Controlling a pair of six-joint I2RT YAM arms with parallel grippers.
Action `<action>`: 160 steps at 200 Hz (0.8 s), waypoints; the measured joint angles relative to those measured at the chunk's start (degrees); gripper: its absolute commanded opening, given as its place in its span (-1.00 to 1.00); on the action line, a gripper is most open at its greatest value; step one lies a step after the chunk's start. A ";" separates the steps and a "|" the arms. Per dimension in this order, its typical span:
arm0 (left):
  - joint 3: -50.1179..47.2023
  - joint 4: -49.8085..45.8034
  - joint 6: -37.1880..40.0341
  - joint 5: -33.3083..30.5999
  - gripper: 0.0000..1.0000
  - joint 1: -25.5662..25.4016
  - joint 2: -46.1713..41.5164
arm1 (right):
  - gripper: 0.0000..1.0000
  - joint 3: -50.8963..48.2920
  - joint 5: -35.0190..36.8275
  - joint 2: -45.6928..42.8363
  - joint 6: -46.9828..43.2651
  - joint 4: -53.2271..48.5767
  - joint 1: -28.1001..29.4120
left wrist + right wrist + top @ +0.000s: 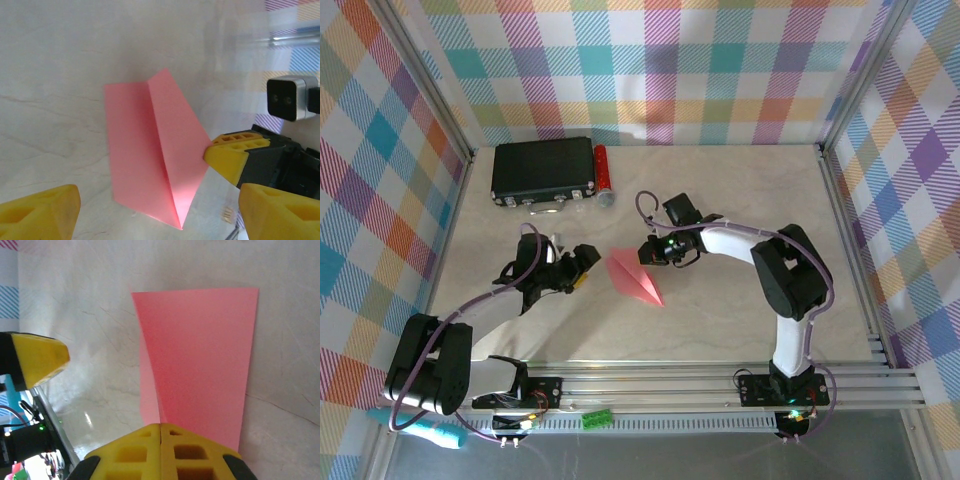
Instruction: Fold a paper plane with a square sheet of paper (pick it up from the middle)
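- Item: small pink-red paper dart (pixel 635 277), a narrow folded triangle with one raised centre crease. It lies on the pale marbled table top (pixel 740 320), mid-table between the two arms, sharp tip toward the near right.
- Weight and body, judged: very light, thin and limp. The layered folds stiffen it along the crease, while the wing edges look floppy.
- Surface, judged: smooth paper on a smooth top, likely to skid when nudged. Easily dented or torn by a hard pinch.
- Left gripper (pixel 582 262): yellow jaws spread wide, holding nothing, just beside the dart's broad end.
- Right gripper (pixel 160 432): yellow fingers pressed together, tips at the dart's long edge. Whether paper is nipped between them cannot be told.
- Suggested hold, judged: the centre crease at mid-length, where the layers are thickest, with a light pinch.
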 measured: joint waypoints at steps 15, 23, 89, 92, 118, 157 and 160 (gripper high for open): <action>0.28 2.69 -0.26 1.42 0.64 -1.18 -0.02 | -0.90 -0.70 -0.48 -3.06 1.31 1.16 -0.35; 0.44 4.20 -0.52 2.12 0.63 -1.90 -0.02 | -0.90 -1.01 -0.92 -5.16 2.25 2.27 -0.48; 2.97 13.40 -2.56 4.50 0.44 -8.96 -0.09 | -0.89 -4.96 -5.29 -14.40 11.74 11.34 -1.90; 3.06 13.84 -2.64 4.55 0.43 -9.20 -0.09 | -0.89 -5.16 -5.49 -14.43 12.07 11.61 -1.95; 4.11 17.53 -3.32 5.35 0.24 -11.80 1.62 | -0.89 -7.02 -6.86 -14.43 15.17 13.79 -2.16; 4.59 20.59 -4.26 5.49 0.03 -13.62 4.96 | -0.88 -8.39 -8.72 -14.53 18.60 16.48 -2.62; 4.61 20.72 -4.44 5.49 0.02 -13.68 5.11 | -0.88 -8.44 -8.87 -14.56 18.82 16.70 -2.64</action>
